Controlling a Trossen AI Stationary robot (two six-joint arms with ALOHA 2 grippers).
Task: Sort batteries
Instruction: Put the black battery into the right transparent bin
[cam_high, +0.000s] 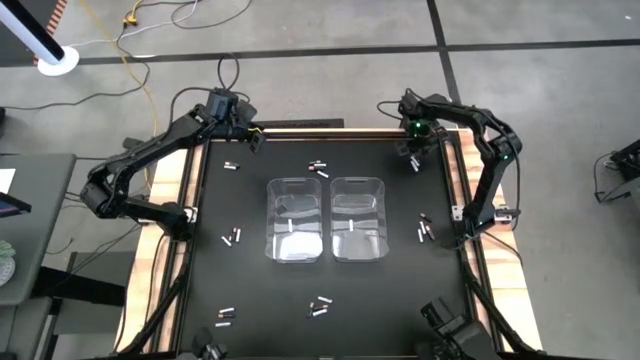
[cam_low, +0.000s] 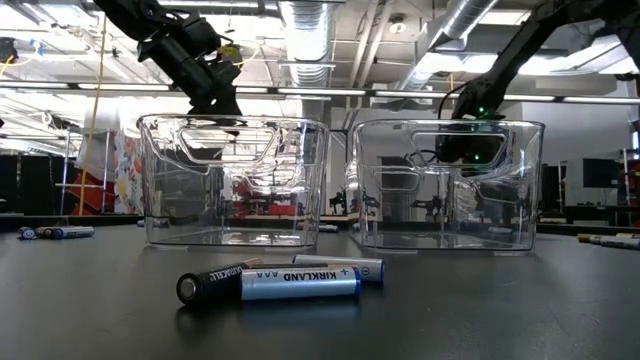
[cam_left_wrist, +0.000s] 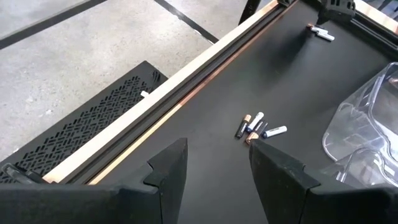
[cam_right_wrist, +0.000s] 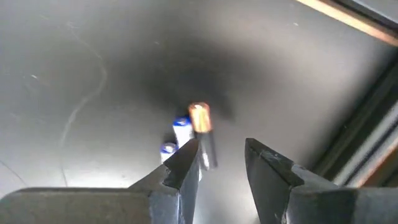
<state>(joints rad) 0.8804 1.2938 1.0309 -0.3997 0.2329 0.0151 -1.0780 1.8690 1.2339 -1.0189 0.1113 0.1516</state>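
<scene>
Progress: barely started, by the look of it
Left bin (cam_high: 295, 219): one battery (cam_high: 291, 226) inside, maybe
Right bin (cam_high: 357, 218): one too (cam_high: 353, 225), hard to be sure
Loose batteries (cam_high: 232, 237): small clusters scattered all over the black table (cam_high: 255, 290), all around the bins, well apart
Right gripper (cam_right_wrist: 221, 163): far right corner, parted, low over a small cluster (cam_right_wrist: 189, 134), holding nothing
Left gripper (cam_left_wrist: 217, 163): far left corner, spread, empty, another cluster (cam_left_wrist: 256, 126) ahead
Left to do: pretty much everything
</scene>
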